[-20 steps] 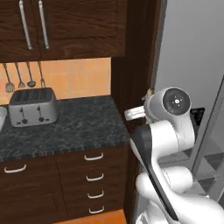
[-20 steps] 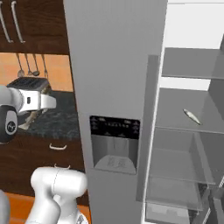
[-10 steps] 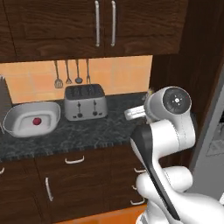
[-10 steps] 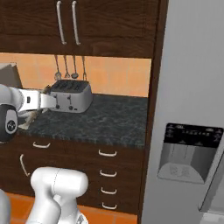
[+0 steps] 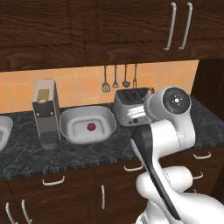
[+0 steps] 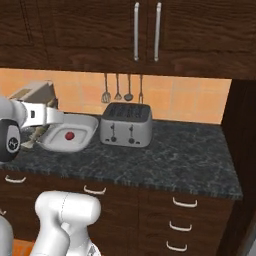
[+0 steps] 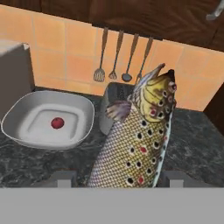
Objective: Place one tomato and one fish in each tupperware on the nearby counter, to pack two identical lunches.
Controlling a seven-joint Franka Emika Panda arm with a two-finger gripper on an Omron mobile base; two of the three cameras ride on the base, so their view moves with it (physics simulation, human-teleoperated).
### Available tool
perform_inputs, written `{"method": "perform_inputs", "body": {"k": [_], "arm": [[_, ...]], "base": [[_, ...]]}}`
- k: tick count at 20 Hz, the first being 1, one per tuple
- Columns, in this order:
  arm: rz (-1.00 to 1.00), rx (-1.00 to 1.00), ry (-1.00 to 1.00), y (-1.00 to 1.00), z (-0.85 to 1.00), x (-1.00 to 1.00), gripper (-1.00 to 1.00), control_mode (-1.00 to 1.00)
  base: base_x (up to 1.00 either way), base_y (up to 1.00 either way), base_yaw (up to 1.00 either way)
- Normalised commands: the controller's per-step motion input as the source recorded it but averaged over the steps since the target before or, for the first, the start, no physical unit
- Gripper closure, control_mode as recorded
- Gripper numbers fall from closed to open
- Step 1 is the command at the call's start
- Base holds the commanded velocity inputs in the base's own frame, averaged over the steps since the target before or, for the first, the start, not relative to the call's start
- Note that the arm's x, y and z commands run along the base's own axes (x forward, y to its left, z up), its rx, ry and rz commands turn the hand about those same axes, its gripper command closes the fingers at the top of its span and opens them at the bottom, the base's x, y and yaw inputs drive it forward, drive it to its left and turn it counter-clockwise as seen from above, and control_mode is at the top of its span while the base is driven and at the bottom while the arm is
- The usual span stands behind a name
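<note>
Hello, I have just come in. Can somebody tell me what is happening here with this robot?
The robot is packing lunches. Its gripper holds a spotted fish between its two fingers, above the dark counter. On the counter, a pale tupperware already has one red tomato in it and no fish. It stands between a tall grey appliance and a silver toaster. The rim of a second tray shows at the far left edge of the left base view.

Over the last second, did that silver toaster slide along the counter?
No. The toaster sits right below the same hanging utensils as before. The whole picture shifted because the robot's base drove along, carrying the cameras with it.
</note>
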Motion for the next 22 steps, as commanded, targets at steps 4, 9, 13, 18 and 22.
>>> {"method": "perform_inputs", "body": {"k": [4, 9, 13, 18, 22], "arm": [[-0.01, -0.08, 0.00, 0.25, -0.25, 0.00, 1.00, -1.00], [-0.13, -0.12, 0.03, 0.20, -0.91, 0.59, 1.00, -1.00], [-0.14, -0.03, 0.09, -0.19, -0.73, 1.00, 1.00, -1.00], [-0.01, -0.11, 0.09, 0.00, -0.46, 1.00, 1.00, -1.00], [0.00, -0.01, 0.22, 0.00, -0.24, 1.00, 1.00, -1.00]], "base": [[0.02, 0.75, -0.01], [0.00, 0.00, 0.00], [0.00, 0.00, 0.00], [0.00, 0.00, 0.00], [0.00, 0.00, 0.00]]}}
